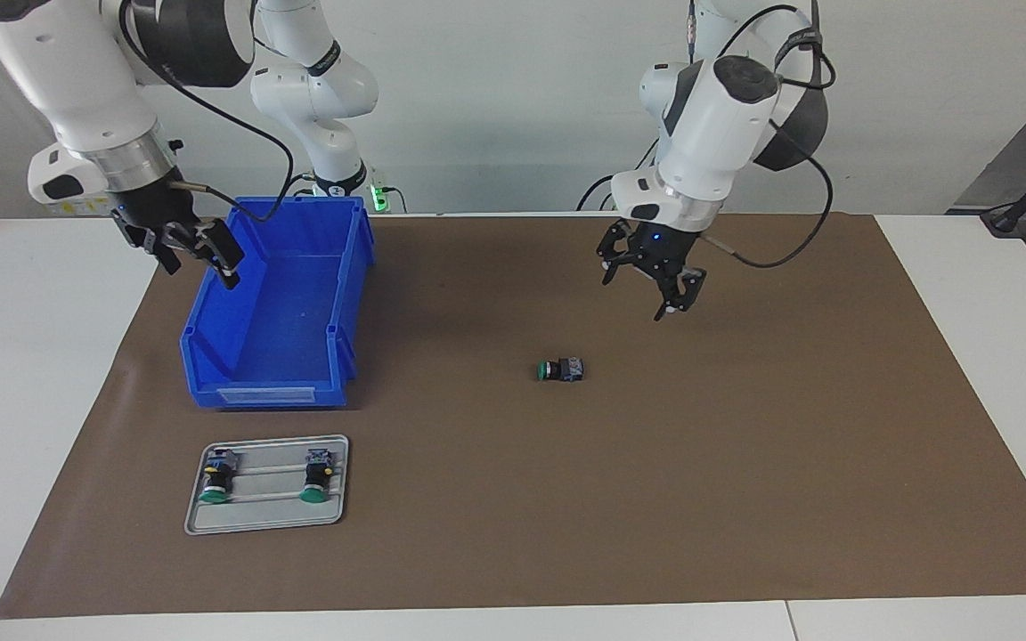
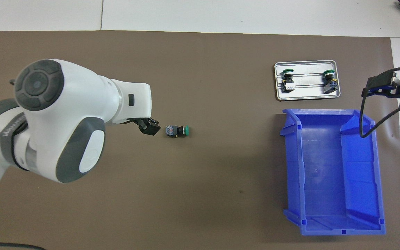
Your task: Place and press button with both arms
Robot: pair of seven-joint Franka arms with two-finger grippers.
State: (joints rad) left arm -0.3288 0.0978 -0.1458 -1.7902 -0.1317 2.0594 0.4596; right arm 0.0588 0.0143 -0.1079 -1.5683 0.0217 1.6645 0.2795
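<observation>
A green-capped button (image 1: pixel 560 369) (image 2: pixel 178 131) lies on its side on the brown mat, about mid-table. My left gripper (image 1: pixel 639 292) (image 2: pixel 149 127) hangs open above the mat, close beside the button's black body and apart from it; in the overhead view the arm covers none of the button. My right gripper (image 1: pixel 199 265) (image 2: pixel 382 86) is raised and open over the blue bin's (image 1: pixel 348 294) (image 2: pixel 290 166) edge at the right arm's end of the table. It holds nothing.
A grey tray (image 1: pixel 268 518) (image 2: pixel 306 95) lies farther from the robots than the bin. On it rest two more green-capped buttons (image 1: pixel 215 478) (image 1: pixel 316 476). The brown mat (image 1: pixel 745 490) covers most of the white table.
</observation>
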